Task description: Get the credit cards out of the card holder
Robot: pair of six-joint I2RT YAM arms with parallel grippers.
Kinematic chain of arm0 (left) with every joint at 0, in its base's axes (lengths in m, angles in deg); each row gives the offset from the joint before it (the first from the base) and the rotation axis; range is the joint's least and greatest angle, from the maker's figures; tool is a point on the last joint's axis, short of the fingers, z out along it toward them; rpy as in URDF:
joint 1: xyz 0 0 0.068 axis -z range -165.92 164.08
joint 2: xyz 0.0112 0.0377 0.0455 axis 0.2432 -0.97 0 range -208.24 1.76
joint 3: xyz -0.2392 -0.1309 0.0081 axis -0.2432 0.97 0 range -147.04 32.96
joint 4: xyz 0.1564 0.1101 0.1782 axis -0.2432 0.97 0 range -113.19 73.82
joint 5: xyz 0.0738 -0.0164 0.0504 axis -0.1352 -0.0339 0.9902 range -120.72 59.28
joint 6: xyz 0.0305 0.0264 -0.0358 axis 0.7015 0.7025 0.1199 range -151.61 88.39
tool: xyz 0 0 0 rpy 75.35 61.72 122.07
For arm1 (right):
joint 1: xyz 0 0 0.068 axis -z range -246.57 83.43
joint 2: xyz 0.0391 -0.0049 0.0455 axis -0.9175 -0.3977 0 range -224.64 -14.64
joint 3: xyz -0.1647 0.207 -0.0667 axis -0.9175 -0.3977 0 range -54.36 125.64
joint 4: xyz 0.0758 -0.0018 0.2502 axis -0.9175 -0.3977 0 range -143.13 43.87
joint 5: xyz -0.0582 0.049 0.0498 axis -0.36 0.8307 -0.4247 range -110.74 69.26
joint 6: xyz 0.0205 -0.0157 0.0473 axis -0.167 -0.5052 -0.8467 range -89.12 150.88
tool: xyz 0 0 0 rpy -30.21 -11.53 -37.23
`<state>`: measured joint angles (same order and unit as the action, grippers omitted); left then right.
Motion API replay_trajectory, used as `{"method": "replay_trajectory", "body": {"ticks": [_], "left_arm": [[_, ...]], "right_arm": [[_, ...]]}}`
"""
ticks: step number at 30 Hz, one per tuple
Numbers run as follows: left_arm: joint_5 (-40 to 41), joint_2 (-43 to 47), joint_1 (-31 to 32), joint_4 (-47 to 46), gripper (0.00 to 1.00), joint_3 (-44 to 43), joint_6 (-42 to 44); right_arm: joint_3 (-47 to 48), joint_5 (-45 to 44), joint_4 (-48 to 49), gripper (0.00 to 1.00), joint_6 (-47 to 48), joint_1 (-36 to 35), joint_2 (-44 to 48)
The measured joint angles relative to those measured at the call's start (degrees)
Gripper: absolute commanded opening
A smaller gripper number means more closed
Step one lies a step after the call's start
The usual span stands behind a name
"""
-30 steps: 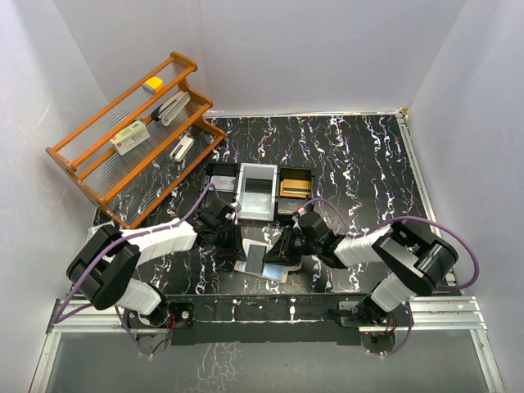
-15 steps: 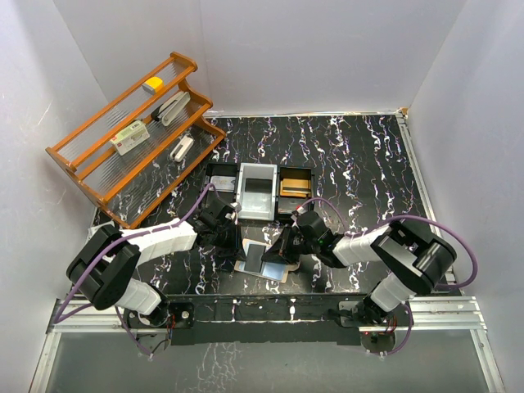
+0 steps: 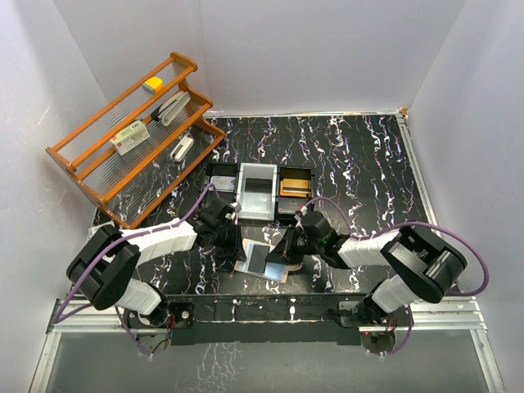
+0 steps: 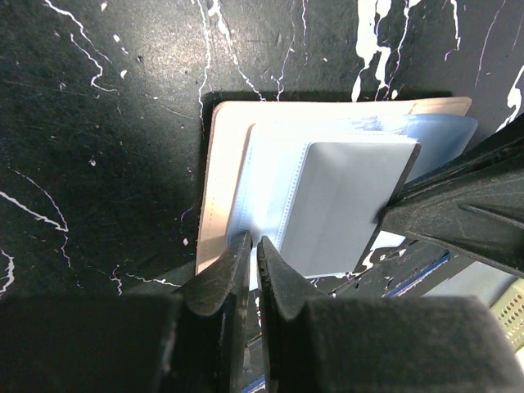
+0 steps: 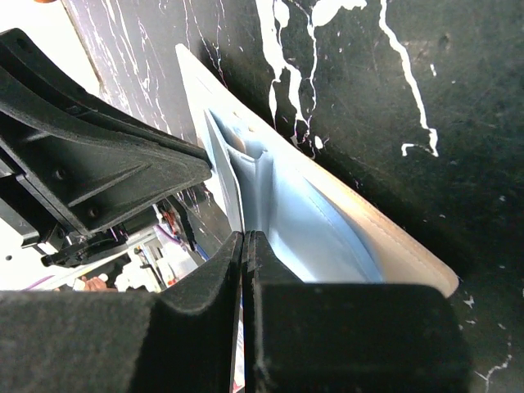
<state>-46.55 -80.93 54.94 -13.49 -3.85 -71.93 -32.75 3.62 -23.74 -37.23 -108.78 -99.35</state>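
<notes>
The card holder (image 3: 248, 264) lies open on the table near the front edge, beige outside with pale blue inner sleeves (image 4: 262, 180). A blue-grey credit card (image 4: 348, 205) sticks out of a sleeve toward the right. My left gripper (image 4: 252, 242) is shut on the holder's near sleeve edge and also shows in the top view (image 3: 232, 243). My right gripper (image 5: 246, 237) is shut on the card's edge (image 5: 228, 176). It also shows in the top view (image 3: 286, 250), and its fingers (image 4: 458, 209) show in the left wrist view. Orange-brown cards (image 3: 295, 187) lie in a tray compartment.
A black-and-grey three-compartment tray (image 3: 259, 188) stands just behind the holder. A wooden rack (image 3: 131, 143) holding small boxes stands at the back left. White walls close in the table on three sides.
My right arm has shifted slightly to the right with its gripper still at the card. The left arm and the holder have not visibly moved.
</notes>
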Motion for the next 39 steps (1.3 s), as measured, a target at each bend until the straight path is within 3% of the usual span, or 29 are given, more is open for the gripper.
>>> {"method": "replay_trajectory", "body": {"ticks": [18, 30, 39], "left_arm": [[0.00, 0.02, 0.00, 0.09, 0.08, 0.00, 0.02], [2.43, 2.67, 0.26, 5.51, 0.38, -2.97, 1.36], [1.42, 6.03, 0.26, 5.20, 0.36, -6.19, 2.69]], "right_arm": [[-0.11, 2.84, -7.52, 0.00, 3.48, 4.55, 6.16], [0.20, 2.82, -9.05, 0.00, 4.02, 4.76, 4.68], [5.88, 2.14, -10.67, 0.00, 5.14, 3.28, 0.52]]}}
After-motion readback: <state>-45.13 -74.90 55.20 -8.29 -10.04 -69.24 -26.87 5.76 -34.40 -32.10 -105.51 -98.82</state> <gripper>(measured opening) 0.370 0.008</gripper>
